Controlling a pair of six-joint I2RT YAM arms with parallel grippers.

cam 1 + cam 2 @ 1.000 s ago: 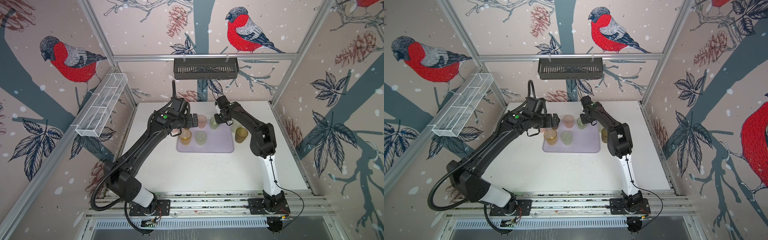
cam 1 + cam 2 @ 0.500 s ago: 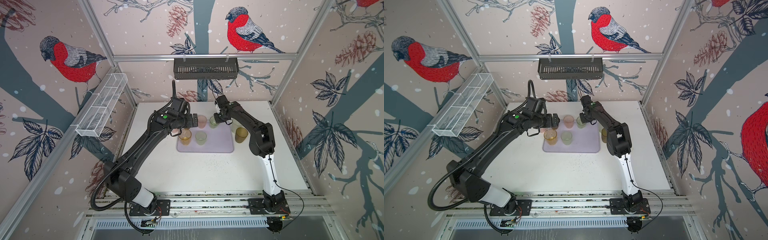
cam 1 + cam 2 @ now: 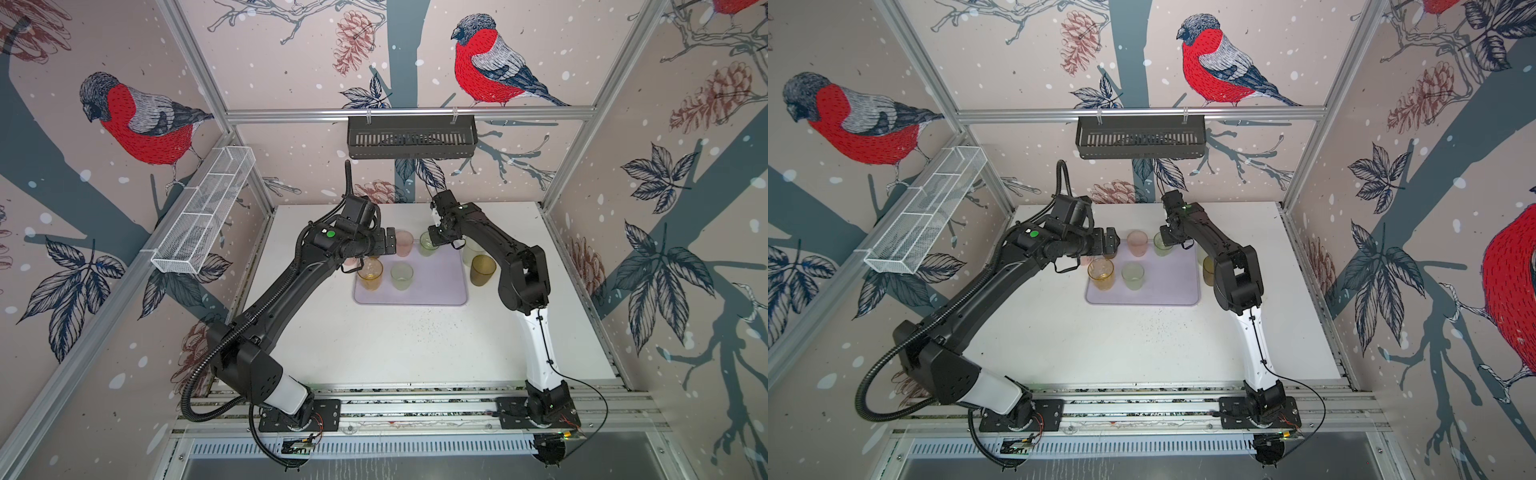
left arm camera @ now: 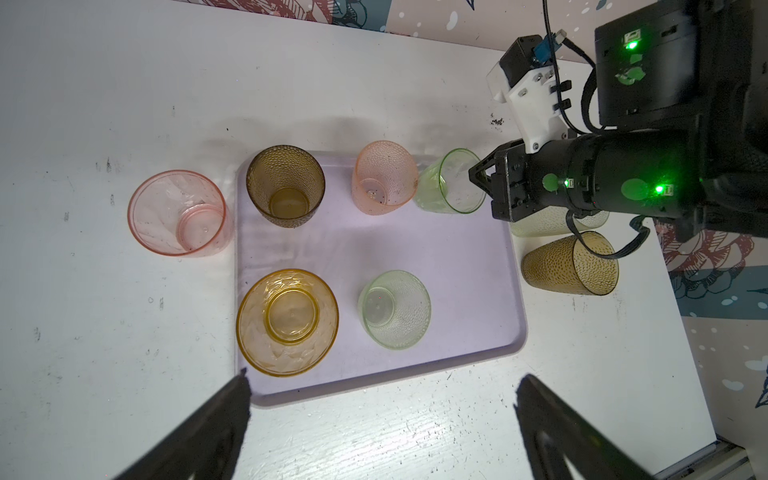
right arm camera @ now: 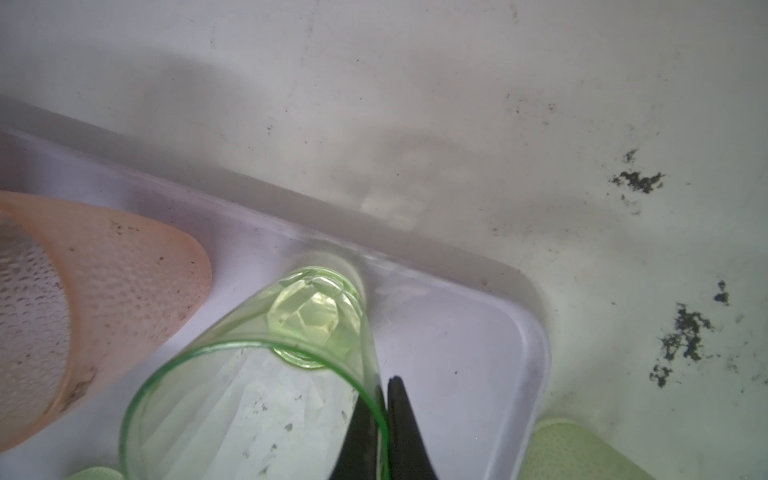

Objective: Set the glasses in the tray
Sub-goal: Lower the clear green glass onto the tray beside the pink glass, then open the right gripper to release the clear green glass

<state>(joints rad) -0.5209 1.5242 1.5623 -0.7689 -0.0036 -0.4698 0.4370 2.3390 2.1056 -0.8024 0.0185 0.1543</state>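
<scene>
bright green glass [image 5: 257, 399] on tray [image 4: 457, 266], rim pinched by right claw [image 5: 384, 419]; left claw [image 4: 382, 419] released.

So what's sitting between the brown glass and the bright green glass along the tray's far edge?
One pink dimpled glass, standing upright on the lilac tray between the brown glass and bright green glass; the left wrist view shows it.

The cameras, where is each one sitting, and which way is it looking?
Top views: high above the front, side by side, looking down at the white table; both arms show whole.
Left wrist view: on the left arm, looking down on the tray; the open left gripper shows, and the right arm too.
Right wrist view: on the right arm, close over the tray's corner; the right gripper pinches the bright green glass by its rim.
Shared: every view shows that glass and the textured pink glass beside it.
</scene>
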